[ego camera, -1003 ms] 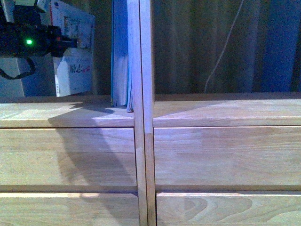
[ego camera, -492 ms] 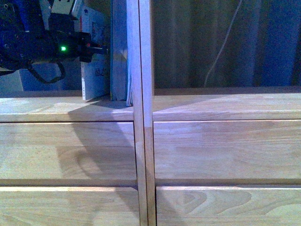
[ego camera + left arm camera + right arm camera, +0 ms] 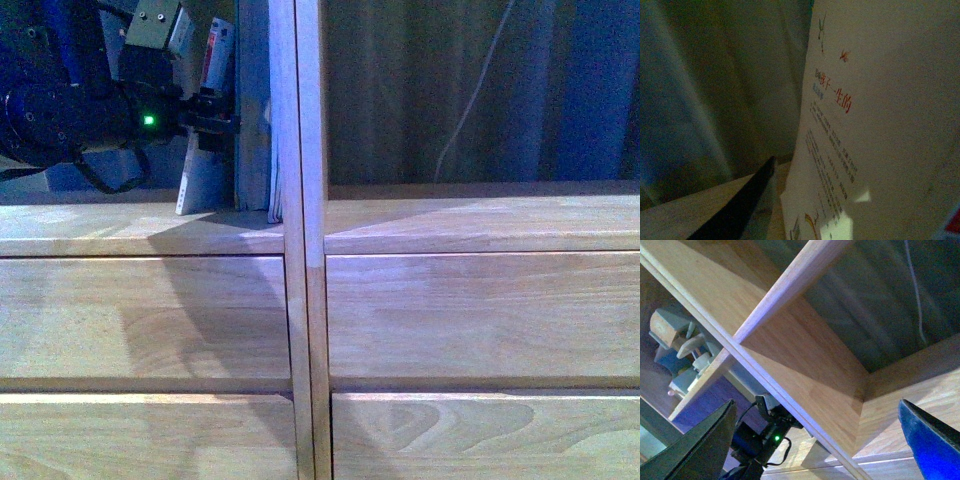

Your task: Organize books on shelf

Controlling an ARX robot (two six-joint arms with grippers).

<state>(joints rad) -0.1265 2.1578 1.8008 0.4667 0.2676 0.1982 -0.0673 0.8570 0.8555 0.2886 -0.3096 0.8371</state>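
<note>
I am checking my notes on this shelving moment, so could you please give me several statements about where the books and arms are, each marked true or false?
1. The white paperback stands in the shelf's left compartment. True.
2. The right compartment holds a stack of books. False: no books show there, only a curtain and a thin cable behind it.
3. The left gripper is at the white paperback. True.
4. The teal book lies flat on the board. False: it stands upright against the central divider.
5. The right gripper is shut on a book. False: in the right wrist view its fingers are spread apart with nothing between them.
</note>
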